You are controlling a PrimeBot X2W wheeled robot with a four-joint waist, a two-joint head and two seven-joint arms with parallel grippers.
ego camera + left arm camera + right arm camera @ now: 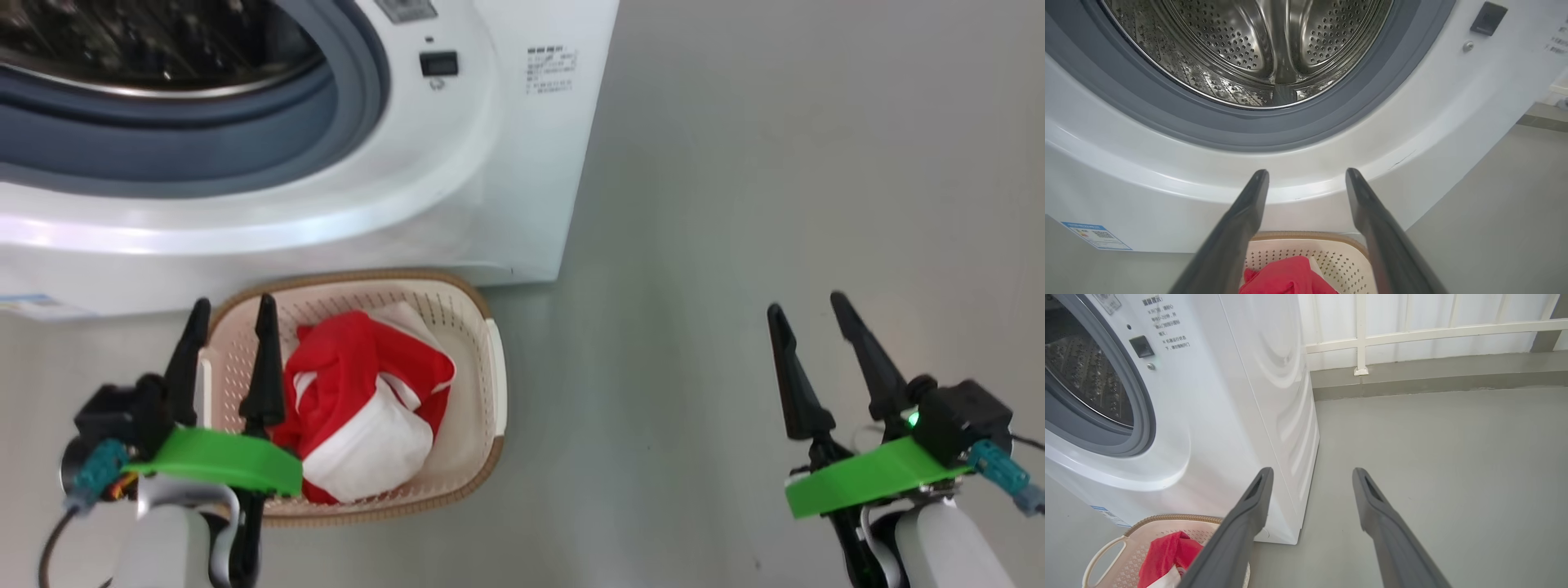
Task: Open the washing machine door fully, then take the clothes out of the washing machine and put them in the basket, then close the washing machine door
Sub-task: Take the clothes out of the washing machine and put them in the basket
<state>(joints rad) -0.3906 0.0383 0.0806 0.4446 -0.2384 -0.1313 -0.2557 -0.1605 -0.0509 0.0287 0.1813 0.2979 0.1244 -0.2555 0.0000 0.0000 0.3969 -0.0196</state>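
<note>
At 8 o'clock in the head view the left gripper [233, 302] hangs released, its two long dark fingers spread on nothing, tips over the left end of the small cream-white perforated plastic basket [496, 384] with a brown woven-look rim. At 4 o'clock the right gripper [806, 304] is likewise spread and empty above the bare grey floor [775, 163], well apart from the basket. The basket stands at 7 o'clock and holds the clothes: a bright red soft fabric garment [343, 351] bunched around a smaller white fabric piece [380, 445]. Just beyond it, from 10 to 12 o'clock, the big white front-loading washing machine [490, 163] shows its grey-blue rubber ring [204, 159] and steel perforated drum [1241, 45], the mouth uncovered. Farthest, at 1 o'clock in the right wrist view, a white railing [1359, 335] lines the wall.
</note>
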